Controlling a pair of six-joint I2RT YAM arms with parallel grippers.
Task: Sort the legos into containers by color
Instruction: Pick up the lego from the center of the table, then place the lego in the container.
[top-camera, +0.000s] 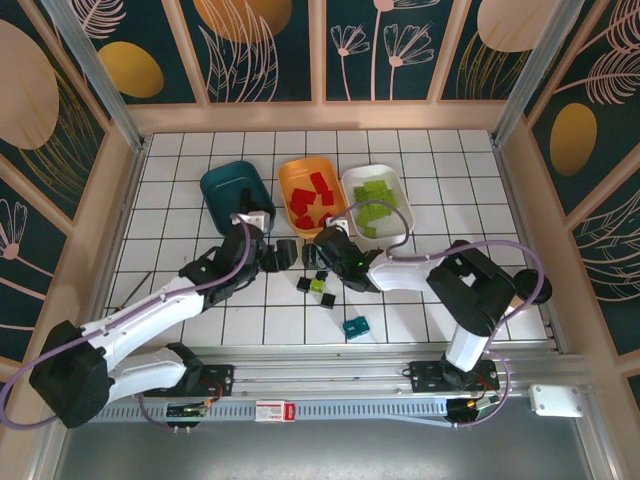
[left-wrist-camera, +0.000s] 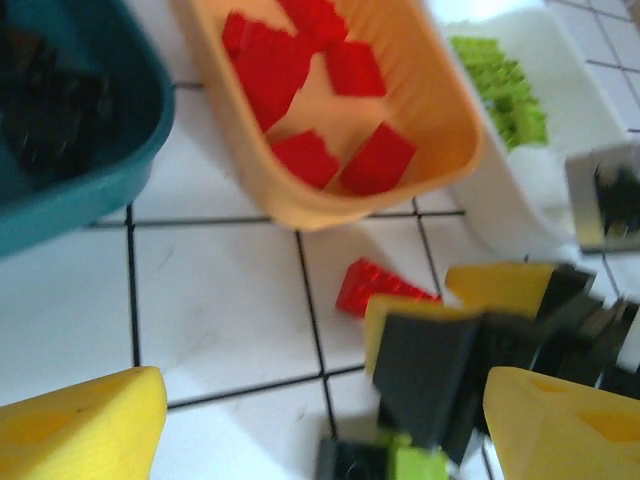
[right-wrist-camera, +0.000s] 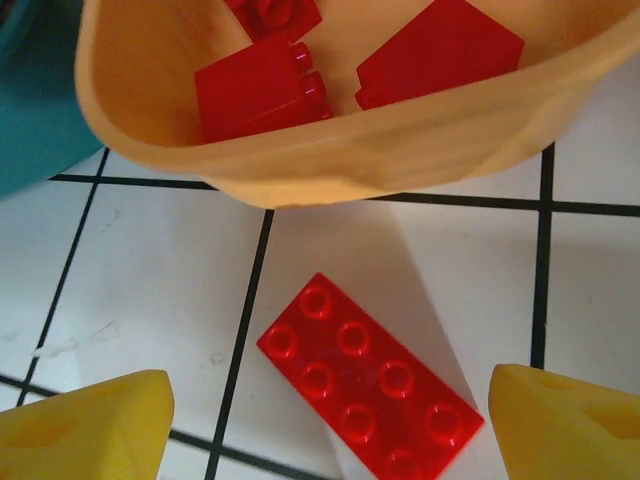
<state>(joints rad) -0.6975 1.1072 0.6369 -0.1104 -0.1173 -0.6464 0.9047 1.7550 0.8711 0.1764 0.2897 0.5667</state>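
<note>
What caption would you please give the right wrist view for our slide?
Open right end effector framing a red brick on the tiles beside the orange tub.

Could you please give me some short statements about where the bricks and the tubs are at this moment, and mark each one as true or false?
1. The orange plastic tub holds red studded bricks. True.
2. The white plastic tub holds black bricks. False: it holds lime green bricks.
3. A flat red eight-stud brick lies on the table just outside the orange tub. True.
4. The jaws of the right gripper are shut on that brick. False: they stand open on either side of it, and it lies flat on the table.
5. The small teal brick lies in the dark teal plastic tub. False: it lies on the white tiled table, apart from that tub.
</note>
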